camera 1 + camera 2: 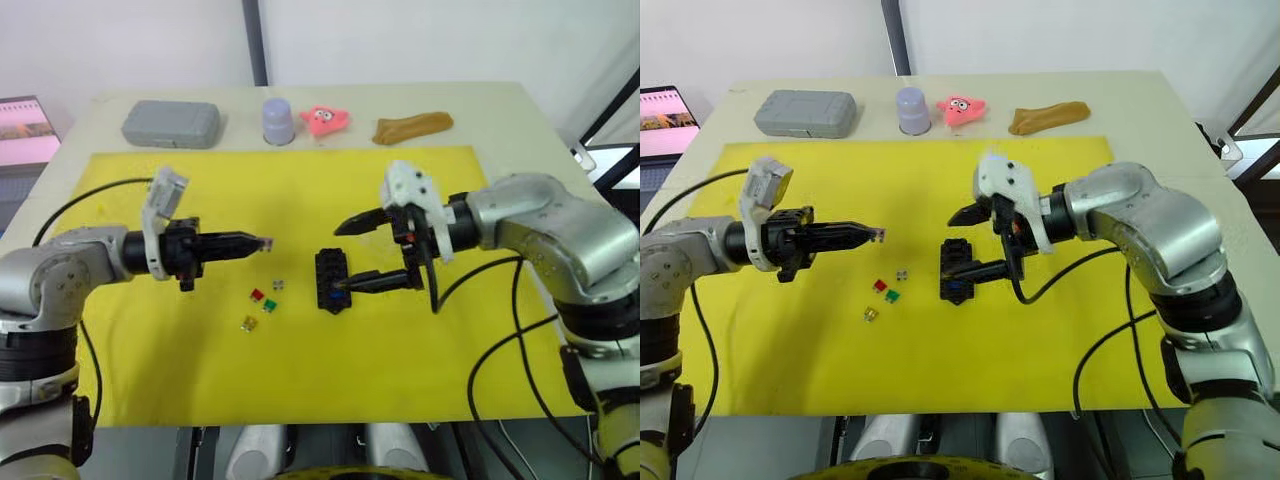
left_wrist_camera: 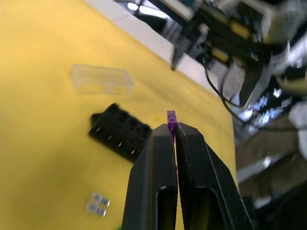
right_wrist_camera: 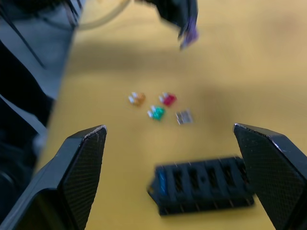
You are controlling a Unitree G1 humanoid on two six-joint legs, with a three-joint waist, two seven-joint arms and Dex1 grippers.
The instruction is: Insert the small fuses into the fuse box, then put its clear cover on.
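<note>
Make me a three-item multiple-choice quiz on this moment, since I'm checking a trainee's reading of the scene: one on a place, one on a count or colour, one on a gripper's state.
1. Where do the loose fuses lie relative to the fuse box?
A. To the robot's left of it, on the yellow mat
B. On top of the grey case
C. To the robot's right of it

2. What colour is the fuse that the left gripper holds?
A. Yellow
B. Purple
C. Green

3. How does the right gripper stand?
A. Shut on the clear cover
B. Shut on the fuse box
C. Open, held in the air above the table

Answers: 1 A, the red fuse, green fuse, yellow fuse and grey fuse sit left of the box. 2 B, a purple tip shows between the fingers. 3 C, its fingers are wide apart.
</note>
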